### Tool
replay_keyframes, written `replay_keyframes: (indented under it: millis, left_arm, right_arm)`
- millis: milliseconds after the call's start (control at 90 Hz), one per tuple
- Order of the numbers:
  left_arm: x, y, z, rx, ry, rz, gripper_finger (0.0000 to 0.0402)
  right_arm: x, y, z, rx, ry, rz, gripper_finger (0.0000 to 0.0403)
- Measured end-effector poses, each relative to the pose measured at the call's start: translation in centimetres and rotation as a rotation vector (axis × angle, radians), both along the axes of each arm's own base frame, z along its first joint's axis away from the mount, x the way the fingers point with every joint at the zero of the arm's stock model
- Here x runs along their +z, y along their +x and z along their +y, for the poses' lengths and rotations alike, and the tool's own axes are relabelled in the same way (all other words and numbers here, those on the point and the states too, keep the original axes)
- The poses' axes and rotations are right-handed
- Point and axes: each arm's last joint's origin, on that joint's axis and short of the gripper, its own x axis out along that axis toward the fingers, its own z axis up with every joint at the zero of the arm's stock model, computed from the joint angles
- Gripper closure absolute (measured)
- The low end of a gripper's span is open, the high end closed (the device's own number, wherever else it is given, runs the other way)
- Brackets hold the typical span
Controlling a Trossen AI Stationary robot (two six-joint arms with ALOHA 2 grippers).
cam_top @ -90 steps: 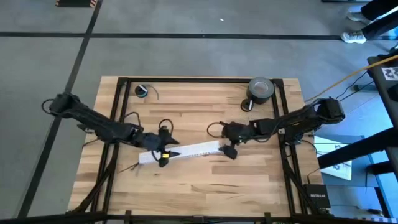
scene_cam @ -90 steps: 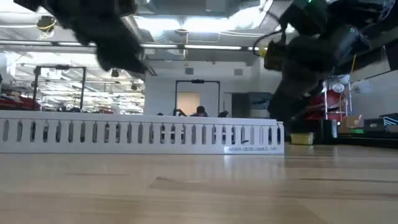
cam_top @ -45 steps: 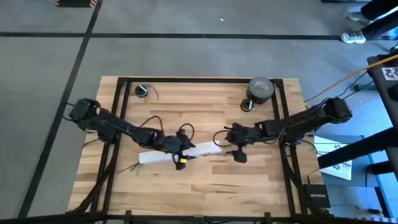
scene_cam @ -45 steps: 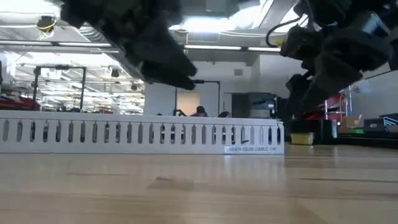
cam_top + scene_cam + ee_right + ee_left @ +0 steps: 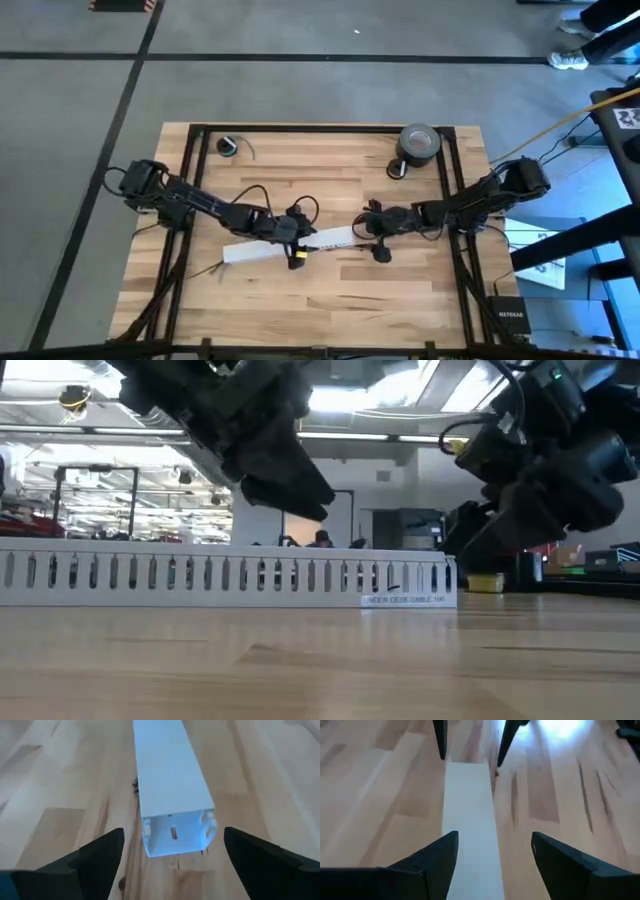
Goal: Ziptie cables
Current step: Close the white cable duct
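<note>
A long white slotted duct lies flat on the wooden table, its open right end facing my right gripper. My left gripper hovers open over the duct's middle, pointing along it toward the table's right edge, and stays clear of the duct's top in the low view. My right gripper is open just off the duct's right end, one finger on each side, apart from it. A few thin dark strands lie by the duct's left end; I cannot tell whether they are the cables or the ziptie.
A grey tape roll and a small dark roll stand at the far right. A small dark ring lies at the far left. Black frame rails run along the table's sides. Bare wood lies toward the near edge.
My left gripper has travelled along the duct toward the table's right edge and now hangs over its middle. My right gripper has come down at the duct's right end. The duct has stayed where it was.
</note>
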Motion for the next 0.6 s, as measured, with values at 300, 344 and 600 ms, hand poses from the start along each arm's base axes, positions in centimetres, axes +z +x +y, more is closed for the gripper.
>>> replay_keyframes:
  millis: [300,344,600]
  left_arm:
    - [-0.8,0.1,0.0,0.003,0.001,0.028,0.0164]
    - [-1.1,0.2,-0.1,0.004,0.002,0.034,0.0164]
    - [-2.1,0.4,-0.2,0.016,-0.008,0.06,0.0164]
  right_arm:
    - [-1.4,0.4,0.1,0.025,-0.007,0.019,0.0077]
    - [-1.3,0.5,0.1,0.028,-0.005,0.012,0.0086]
    - [-1.2,0.6,0.2,0.038,-0.016,-0.009,0.0172]
